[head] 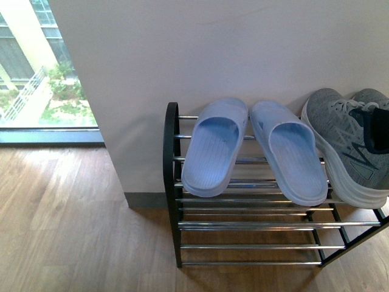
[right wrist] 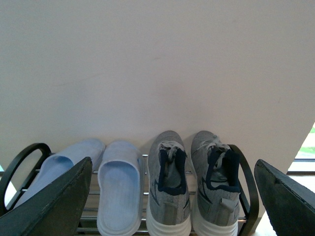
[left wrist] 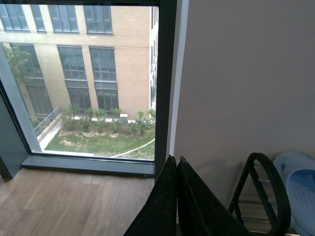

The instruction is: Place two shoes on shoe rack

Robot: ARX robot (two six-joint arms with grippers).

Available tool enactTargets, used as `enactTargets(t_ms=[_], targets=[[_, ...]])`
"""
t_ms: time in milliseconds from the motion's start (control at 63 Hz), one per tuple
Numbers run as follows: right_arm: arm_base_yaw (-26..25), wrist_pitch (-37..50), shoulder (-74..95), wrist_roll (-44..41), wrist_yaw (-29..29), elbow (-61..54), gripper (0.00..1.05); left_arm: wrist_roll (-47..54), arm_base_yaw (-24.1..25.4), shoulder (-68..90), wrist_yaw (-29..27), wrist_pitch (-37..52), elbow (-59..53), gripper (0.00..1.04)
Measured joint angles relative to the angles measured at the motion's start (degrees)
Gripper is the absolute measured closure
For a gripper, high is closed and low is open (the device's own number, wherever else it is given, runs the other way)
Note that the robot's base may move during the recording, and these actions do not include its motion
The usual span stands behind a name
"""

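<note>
**Both pairs sit on the top shelf of the rack**

The shoe rack (head: pixel 172 159) stands against the pale wall (head: pixel 182 55) on the wood floor (head: pixel 67 225), and its top tier of chrome rods carries everything. At the shelf's left end, by the arched black side frame, lie the pale blue slides (head: pixel 214 146), toes towards the wall. The two of them nearly touch at the toes and splay apart at the heels, which overhang the front rod. Just beside them, filling the right end of the shelf, sit the grey sneakers (right wrist: pixel 170 187), also toes to the wall, side by side with white soles at the front edge and navy lining showing at the openings. The lower tiers show only bare rods.

My left jaws (left wrist: pixel 176 196) are pressed together with only a thin slit between them, holding nothing, up by the window (left wrist: pixel 83 78) and near the rack's left frame. My right jaws (right wrist: pixel 172 196) are spread wide and empty, facing the shelf from the front, with both pairs framed between the two fingers.
</note>
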Motion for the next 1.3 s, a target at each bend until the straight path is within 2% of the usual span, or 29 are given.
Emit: enactTargets(t_ms=[143, 476, 1302], targets=[[0.0, 0.0, 0.0, 0.0, 0.0, 0.0, 0.09, 0.0, 0.0, 0.0, 0.0, 0.0, 0.0, 0.62], [0.0, 0.0, 0.0, 0.0, -0.2, 0.0, 0.09, 0.0, 0.0, 0.0, -0.2, 0.0, 0.0, 0.08], [0.1, -0.2, -0.1, 0.2, 0.2, 0.0, 0.09, 0.2, 0.0, 0.0, 0.0, 0.0, 0.0, 0.09]])
